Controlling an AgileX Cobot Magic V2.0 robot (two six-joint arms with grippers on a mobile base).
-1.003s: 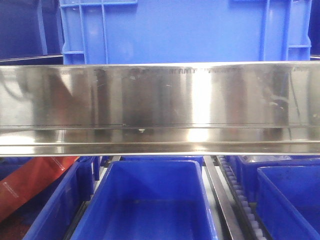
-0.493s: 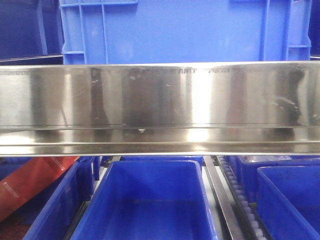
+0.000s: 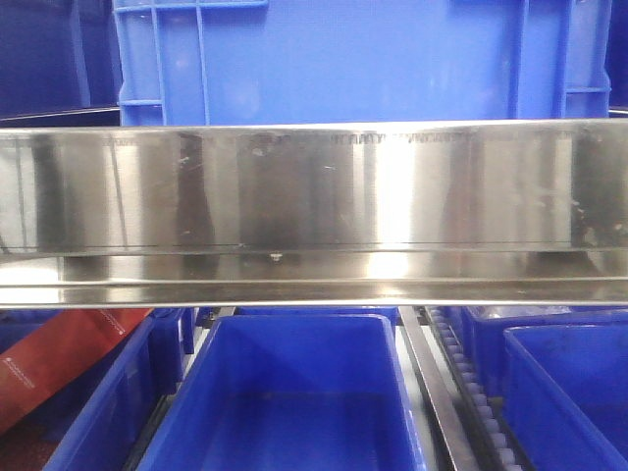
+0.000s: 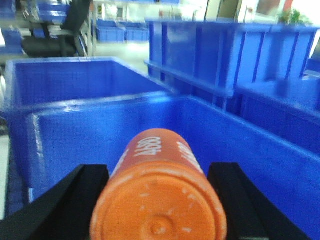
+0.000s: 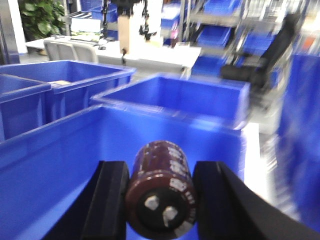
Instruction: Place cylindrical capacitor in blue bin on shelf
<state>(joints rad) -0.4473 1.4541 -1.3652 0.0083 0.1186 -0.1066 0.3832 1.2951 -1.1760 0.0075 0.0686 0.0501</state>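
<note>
The left gripper (image 4: 157,205) pinches an orange cylindrical capacitor (image 4: 160,175), its far end over a blue bin (image 4: 70,135) at 12 o'clock, apparently poised for release. The right gripper (image 5: 162,200) likewise clamps a maroon cylindrical capacitor (image 5: 160,185) above a second blue bin (image 5: 45,150). The shelf (image 3: 314,196) has a gleaming, scratched front; an office chair (image 4: 60,30) stands at 11 o'clock.

Front-view blue bin (image 3: 294,358) cut off below; right-wrist chair (image 5: 277,50) blurred.
</note>
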